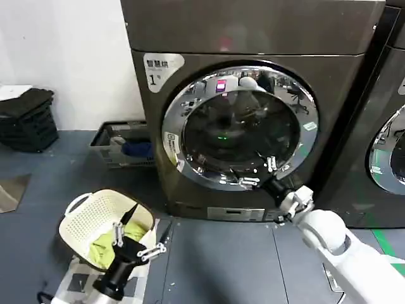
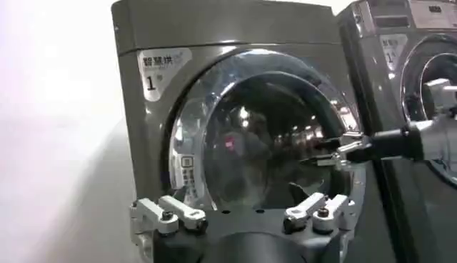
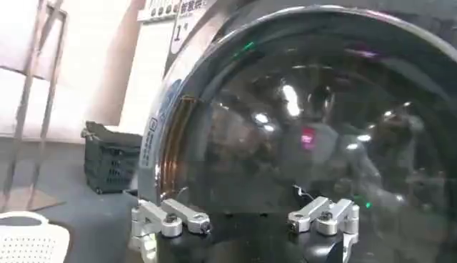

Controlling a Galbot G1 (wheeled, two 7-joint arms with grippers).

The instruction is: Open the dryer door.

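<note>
A: Right gripper (image 1: pixel 250 174) is up at the dryer door (image 1: pixel 240 123), low on its chrome ring toward the right side, fingertips on the rim or just off it.

B: Fingers parted?

A: Spread, yes, nothing between them. From the left wrist you see it reaching in against the door's (image 2: pixel 264 136) right edge, claw (image 2: pixel 325 151) at the ring.

B: And the door itself?

A: Fills the round front of the dryer (image 1: pixel 253 38), "1" sticker at its upper left corner.

B: Left arm?

A: Left gripper (image 1: pixel 144 235) hangs low over a cream basket (image 1: pixel 95 212) on the floor, fingers apart, empty, well away from the door.
</note>
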